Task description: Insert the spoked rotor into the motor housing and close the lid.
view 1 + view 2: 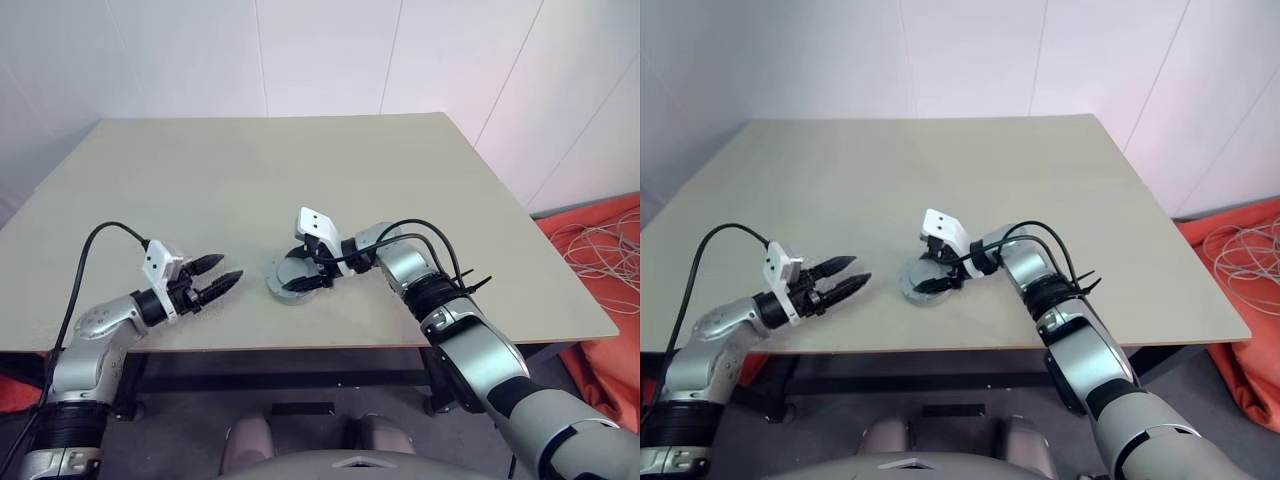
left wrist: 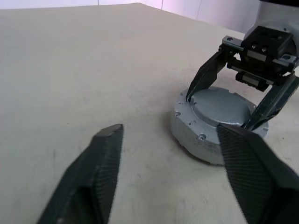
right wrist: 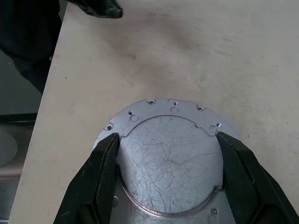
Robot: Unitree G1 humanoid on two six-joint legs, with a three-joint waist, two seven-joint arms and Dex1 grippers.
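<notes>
The motor housing (image 1: 277, 288) stands near the table's front edge, a short round grey metal cup with a screw-hole flange (image 3: 159, 106). The lid (image 3: 170, 163), plain scratched grey on top, sits flat in the housing's mouth. My right gripper (image 1: 305, 278) reaches in from the right, shut on the lid, one finger pressed on each side of its rim. My left gripper (image 1: 229, 268) hovers just above the table to the left of the housing, pointing at it, open with nothing between its fingers. The spoked rotor is hidden.
The beige table (image 1: 250, 170) stretches bare behind the housing, and its front edge (image 1: 300, 345) lies just in front of both grippers. Orange cloth and loose cables (image 1: 605, 250) lie on the floor at the right.
</notes>
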